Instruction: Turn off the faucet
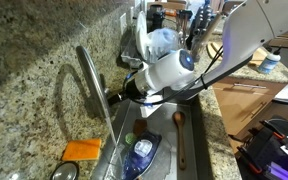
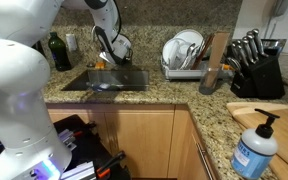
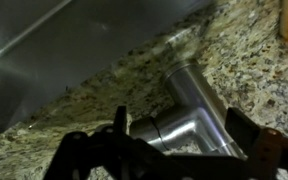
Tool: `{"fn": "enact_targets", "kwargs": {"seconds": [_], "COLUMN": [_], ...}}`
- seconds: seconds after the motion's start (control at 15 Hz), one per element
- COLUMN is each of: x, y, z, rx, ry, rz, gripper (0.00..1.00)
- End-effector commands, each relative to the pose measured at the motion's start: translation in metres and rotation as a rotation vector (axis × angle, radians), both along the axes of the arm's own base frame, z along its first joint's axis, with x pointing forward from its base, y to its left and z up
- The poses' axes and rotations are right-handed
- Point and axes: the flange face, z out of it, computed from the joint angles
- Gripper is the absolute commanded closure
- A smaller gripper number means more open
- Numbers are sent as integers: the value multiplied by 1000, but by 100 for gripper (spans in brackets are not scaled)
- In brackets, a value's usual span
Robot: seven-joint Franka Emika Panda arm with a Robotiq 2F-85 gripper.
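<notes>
The faucet (image 1: 88,72) is a slim silver gooseneck rising from the granite counter behind the sink; it is mostly hidden behind my arm in an exterior view (image 2: 101,42). In the wrist view its base (image 3: 200,92) and short lever stub (image 3: 167,125) lie between my fingers. My gripper (image 3: 179,130) is open, one dark finger on each side of the lever and base, close to the metal. In an exterior view the gripper (image 1: 120,92) sits at the faucet's foot.
The steel sink (image 2: 134,84) holds a few items. An orange sponge (image 1: 82,150) lies on the counter and a wooden spoon (image 1: 179,128) in the sink. A dish rack (image 2: 189,55), knife block (image 2: 254,65) and soap bottle (image 2: 256,150) stand farther along.
</notes>
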Motion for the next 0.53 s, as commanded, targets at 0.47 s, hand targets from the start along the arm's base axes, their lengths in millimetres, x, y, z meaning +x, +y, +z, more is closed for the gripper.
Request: {"fn": "enact_targets", "kwargs": {"seconds": [0.47], "x": [58], "y": [-60], "z": [32], "rx": [-222], "ry": [-197], "rz": [-192], "gripper": [0]}}
